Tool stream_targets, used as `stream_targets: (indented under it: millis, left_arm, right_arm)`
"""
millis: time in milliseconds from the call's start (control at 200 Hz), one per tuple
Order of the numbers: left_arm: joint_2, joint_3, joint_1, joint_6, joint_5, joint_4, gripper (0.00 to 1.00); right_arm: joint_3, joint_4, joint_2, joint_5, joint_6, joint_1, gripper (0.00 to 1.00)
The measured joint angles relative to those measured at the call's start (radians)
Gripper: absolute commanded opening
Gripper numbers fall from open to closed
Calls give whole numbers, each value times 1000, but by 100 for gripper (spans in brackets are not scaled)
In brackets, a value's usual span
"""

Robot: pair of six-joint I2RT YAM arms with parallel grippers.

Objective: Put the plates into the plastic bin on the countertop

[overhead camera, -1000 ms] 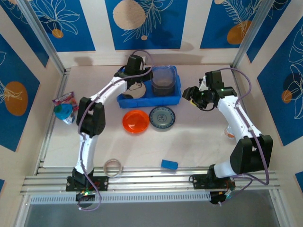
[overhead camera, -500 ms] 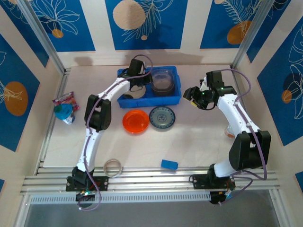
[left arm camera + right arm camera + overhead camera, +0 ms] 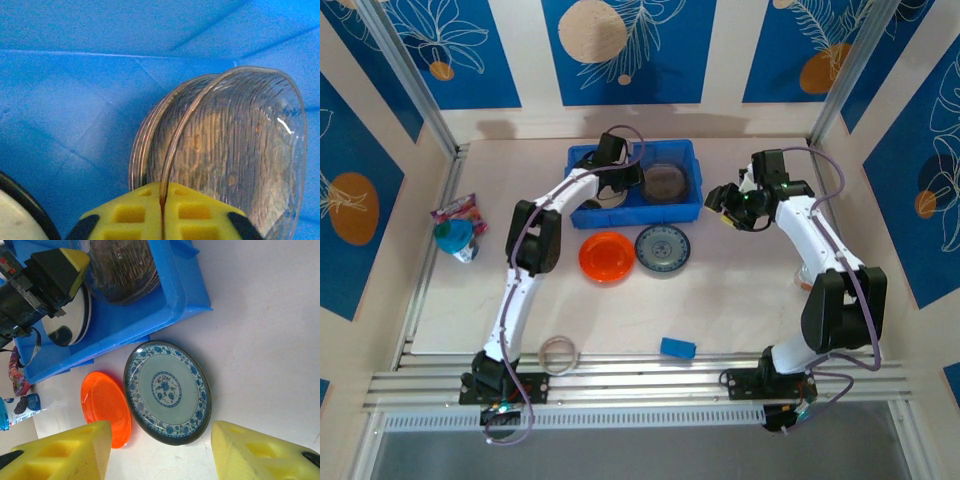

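A pale beige bench point(image 3: 740, 300) is seen from above, with a bright blue rectangular plastic bin point(image 3: 650, 214) set near its far edge. Several plates are already inside the bin: a stack of smoky translucent round plates point(image 3: 666, 182) toward the bench's right edge and a cream-white round plate point(image 3: 70, 315) with a black rim toward its left edge. A clear ribbed round plate point(image 3: 235, 150) is held upright on its edge inside the bin, its rim clamped tight between the left fingers point(image 3: 162, 212). A second clear rim is seen just behind it. This plate is judged to be about to be set down, not yet let go

Two plates are left on the bench, just beside each other and close to the bin's near wall: a flat orange round plate point(image 3: 607, 257) and a blue-and-white patterned round plate point(image 3: 662, 248). The right fingers point(image 3: 727, 207) are spread wide with nothing between them, beside the bin's right end and near the patterned plate. A small orange shape point(image 3: 805, 283) by the bench's right edge is half hidden by the right arm and cannot be identified. The task is judged well past halfway

No brand or writing can be read; the print on a colourful snack packet point(image 3: 455, 228) at the bench's left edge is too small to make out
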Motion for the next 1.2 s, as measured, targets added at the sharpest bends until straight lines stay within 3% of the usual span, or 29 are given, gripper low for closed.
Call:
stream_targets:
  millis: [100, 185, 625, 785, 1041, 1201]
  left_arm:
    - [0, 14, -1, 4, 3, -6, 40]
    - [0, 37, -2, 2, 3, -14, 46]
    - [0, 98, -2, 26, -3, -69, 45]
    - [0, 98, -2, 35, -18, -86, 55]
    - [-8, 61, -1, 66, -51, -95, 55]
    - [-77, -56, -1, 80, -54, -46, 62]
  right_arm:
    - [0, 1, 13, 0, 0, 8, 56]
    - [0, 1, 14, 1, 0, 14, 55]
    - [2, -2, 12, 20, -2, 23, 55]
    - [2, -3, 12, 23, -1, 32, 55]
    - [2, -3, 12, 23, -2, 39, 52]
    - [0, 7, 12, 23, -2, 51, 48]
